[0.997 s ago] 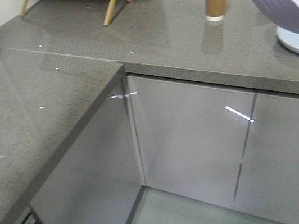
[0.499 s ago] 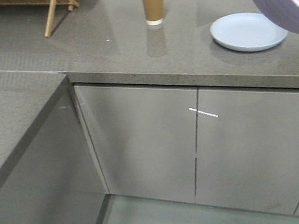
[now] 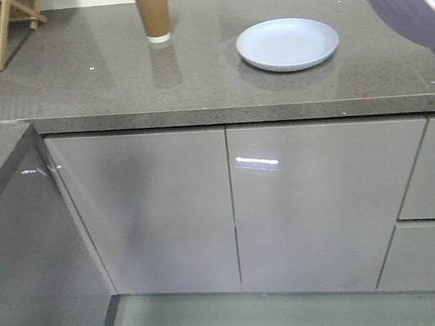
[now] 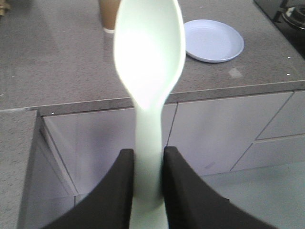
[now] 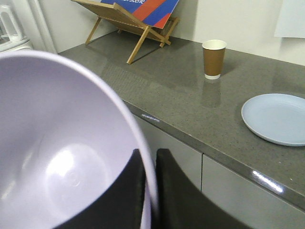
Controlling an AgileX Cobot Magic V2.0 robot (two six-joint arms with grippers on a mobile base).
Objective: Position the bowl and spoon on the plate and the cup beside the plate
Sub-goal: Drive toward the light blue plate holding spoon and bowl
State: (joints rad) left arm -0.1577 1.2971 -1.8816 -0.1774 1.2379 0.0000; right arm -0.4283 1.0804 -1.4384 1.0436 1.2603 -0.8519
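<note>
Starting right at the left gripper [image 4: 148, 164]: pinched shut on the handle of the mint-white spoon [image 4: 148, 52], with a dark finger [image 4: 114, 195] pressed hard to each side. Sticking straight out past the fingertips, oval head leading, up in the air and touching only those fingers.

Over to the right gripper [image 5: 148, 160]: nearly closed, squeezing the thin rim of the lavender bowl [image 5: 57, 143], with one finger [image 5: 181, 200] outside the wall and the other inside. Spreading away to the left of those fingers, glossy hollow turned toward the wrist camera. Looming at the top right corner of the front view too, held clear above the counter.

Now out beyond both sets of fingertips: grey speckled countertop [image 3: 189, 85], with pale grey cabinet doors [image 3: 314, 197] below its front edge. Lying flat on that counter, ahead and to the right of the spoon-holding fingers, the pale blue plate [image 4: 214, 40].

Further back and left of the plate, well apart from it, the brown paper cup [image 5: 214, 58]: upright, white rim, white band at the base, half hidden behind the spoon head from the left wrist.

Farthest from the right fingers, back by the wall, a folding wooden stand [image 5: 133, 19] carrying a blue and red board.
</note>
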